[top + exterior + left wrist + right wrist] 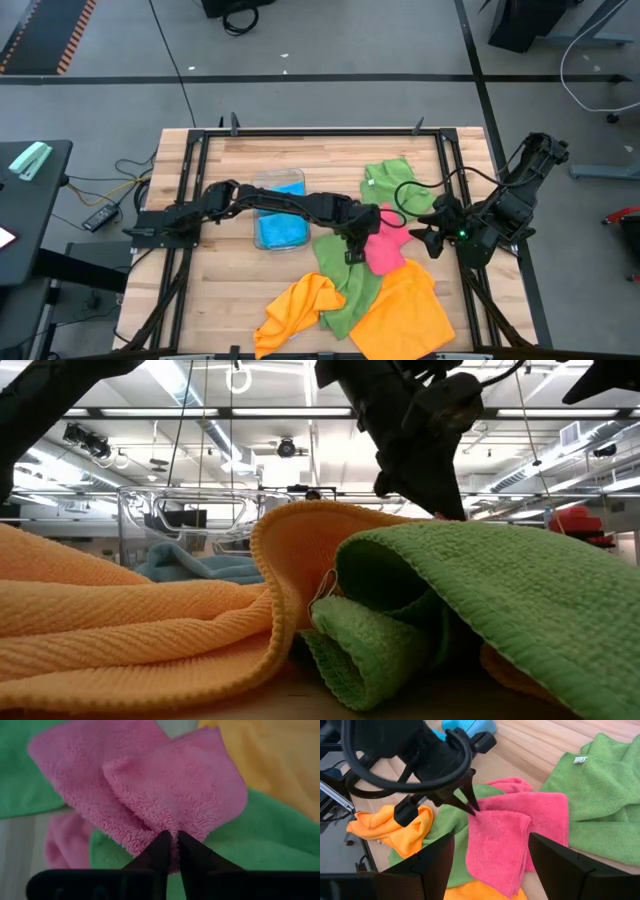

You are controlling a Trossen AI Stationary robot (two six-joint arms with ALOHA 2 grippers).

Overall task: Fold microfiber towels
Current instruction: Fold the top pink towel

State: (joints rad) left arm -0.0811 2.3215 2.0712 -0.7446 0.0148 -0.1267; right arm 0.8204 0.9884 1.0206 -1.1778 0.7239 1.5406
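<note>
I count two green towels (343,288), two orange towels (402,315), and one pink towel (384,250), pinched by my left gripper (356,247); the right gripper (428,240) gapes empty at three o'clock, and there is maybe one blue towel (280,228).

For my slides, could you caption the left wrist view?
Left gripper pinching the pink towel's edge.

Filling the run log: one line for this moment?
left hand: shut on pink towel | right hand: open, waiting beside | towels unfolded

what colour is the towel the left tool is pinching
Pink. The left tool is shut on the pink towel, clearest in the left wrist view.
</note>
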